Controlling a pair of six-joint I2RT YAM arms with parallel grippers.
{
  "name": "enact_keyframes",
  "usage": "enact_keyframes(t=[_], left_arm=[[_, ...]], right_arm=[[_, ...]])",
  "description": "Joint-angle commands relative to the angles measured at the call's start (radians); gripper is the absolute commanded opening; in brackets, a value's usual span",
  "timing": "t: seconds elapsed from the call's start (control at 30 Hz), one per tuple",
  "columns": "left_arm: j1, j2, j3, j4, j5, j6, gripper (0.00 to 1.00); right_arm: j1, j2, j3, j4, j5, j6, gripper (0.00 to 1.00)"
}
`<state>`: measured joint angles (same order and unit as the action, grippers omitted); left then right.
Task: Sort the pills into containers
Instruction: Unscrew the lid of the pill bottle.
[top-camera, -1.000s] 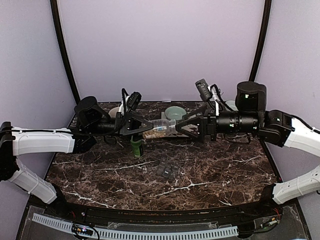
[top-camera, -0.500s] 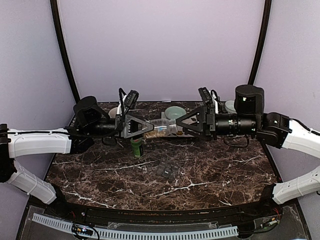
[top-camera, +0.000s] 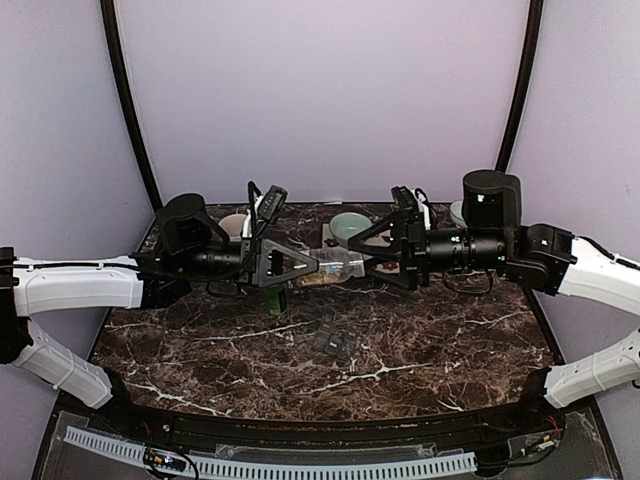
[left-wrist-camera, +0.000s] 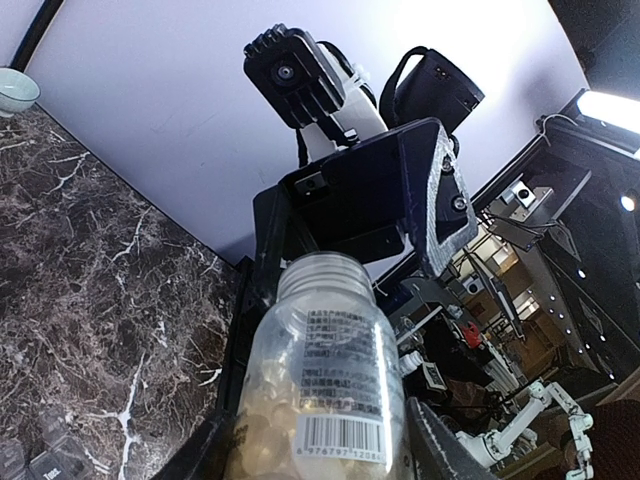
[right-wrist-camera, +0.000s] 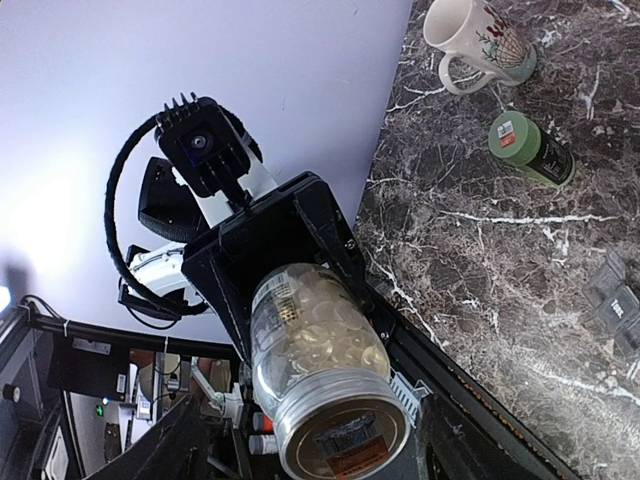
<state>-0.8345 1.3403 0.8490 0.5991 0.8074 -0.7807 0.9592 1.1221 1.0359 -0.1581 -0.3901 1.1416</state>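
Clear bottle (top-camera: 335, 262) of pills (right-wrist-camera: 322, 332) pinched in left gripper (top-camera: 305, 266); right gripper (top-camera: 366, 258) spread around its far end; containers (top-camera: 335, 342) below both.

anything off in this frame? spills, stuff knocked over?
No spill or damage visible. Only oddity: the pill bottle is horizontal in mid-air, clamped by the left gripper, with the right gripper open around its other end. The containers sit slightly diagonal on the table.
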Motion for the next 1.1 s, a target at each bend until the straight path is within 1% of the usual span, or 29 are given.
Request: enact_keyframes(t=[0.0,0.07,0.13,0.2,0.33,0.43,0.53,0.6,0.63,0.8,1.07], left_arm=[[-0.007,-0.039,0.031,0.003,-0.016,0.033,0.0],[-0.009,-0.041,0.03,0.002,-0.021,0.036,0.0],[-0.011,-0.044,0.031,0.001,-0.028,0.039,0.0],[-0.011,-0.046,0.031,0.0,-0.034,0.042,0.0],[-0.012,-0.044,0.036,0.005,-0.035,0.039,0.0],[-0.012,-0.042,0.036,0.012,-0.034,0.034,0.0],[-0.012,-0.04,0.034,0.027,-0.034,0.021,0.0],[-0.012,-0.038,0.03,0.041,-0.034,0.002,0.0],[-0.012,-0.037,0.03,0.049,-0.032,-0.008,0.0],[-0.012,-0.031,0.034,0.085,-0.01,-0.075,0.0],[-0.011,-0.022,0.033,0.139,0.035,-0.2,0.0]], right_arm=[[-0.006,-0.01,0.016,0.037,-0.016,0.022,0.68],[-0.005,-0.008,0.02,0.037,-0.019,0.022,0.59],[-0.005,-0.003,0.027,0.035,-0.029,0.02,0.53],[-0.004,0.001,0.032,0.027,-0.034,0.016,0.49],[-0.003,0.002,0.025,0.024,-0.035,0.012,0.47],[-0.003,0.003,0.022,0.031,-0.039,0.009,0.42],[-0.004,0.008,0.027,0.032,-0.045,-0.008,0.34],[-0.003,0.008,0.039,0.015,-0.043,-0.044,0.26],[-0.003,0.007,0.044,0.01,-0.04,-0.071,0.24],[-0.003,-0.024,0.043,0.038,-0.034,-0.258,0.23],[-0.003,-0.05,0.012,0.07,-0.03,-0.569,0.24]])
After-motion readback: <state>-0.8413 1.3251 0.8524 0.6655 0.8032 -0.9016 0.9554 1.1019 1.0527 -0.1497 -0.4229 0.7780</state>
